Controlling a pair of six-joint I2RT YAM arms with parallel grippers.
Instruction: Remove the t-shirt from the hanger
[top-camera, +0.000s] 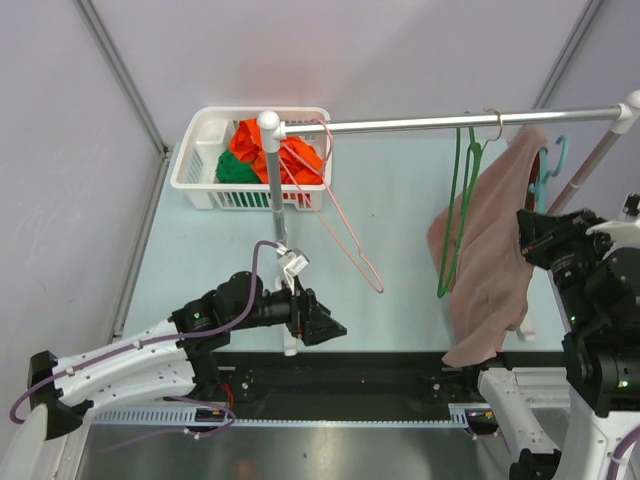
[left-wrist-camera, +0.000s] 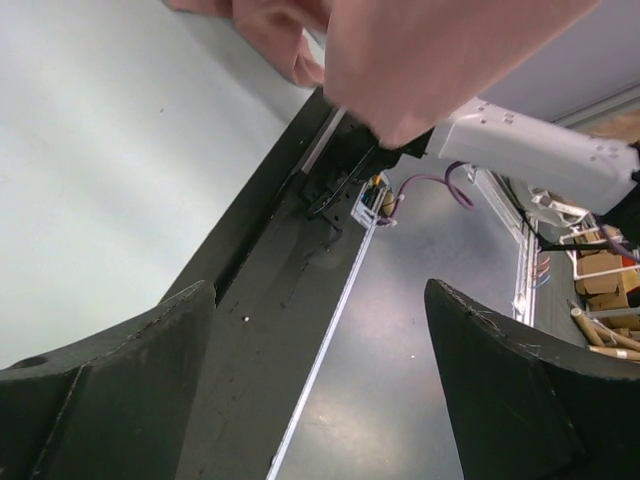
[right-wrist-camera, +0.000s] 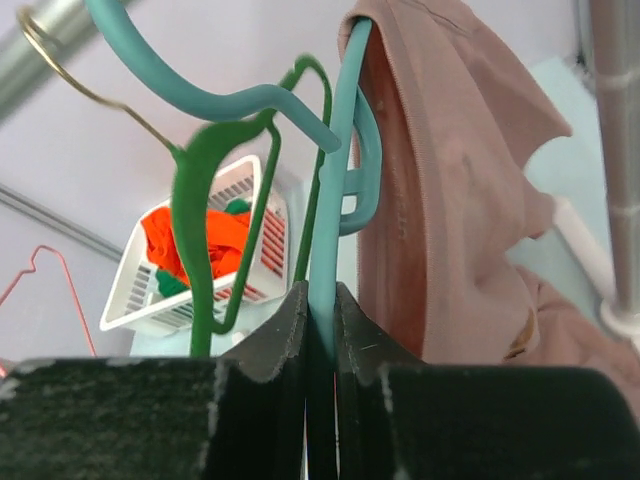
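Status: t-shirt (top-camera: 490, 250) was not off yet. It hung on the teal hanger (right-wrist-camera: 325, 250), held off the rail near its right end, with the hem sagging well below the rail. From the right wrist view the fabric sat over one side of that hanger. I couldn't see whether the other side was already free.

Right gripper (right-wrist-camera: 320, 340) was clenched on the teal hanger's lower bar, just under the rail, so I'd call the hanger pinned. Left gripper (left-wrist-camera: 318, 330) was spread wide and holding nothing, low and well below the rail's middle, aimed at the hem. The cloth showed ahead of its fingers, not between them.

Green hanger (top-camera: 455, 220) hung bare on the rail just left of the shirt. Pink wire hanger (top-camera: 345, 230) hung at the rail's left end, with the basket (top-camera: 200, 170) of clothes behind that end.

My read: hold done, pull not started. Left to do: grab the hem, draw the shirt off the hanger, and keep clear of the green hanger.
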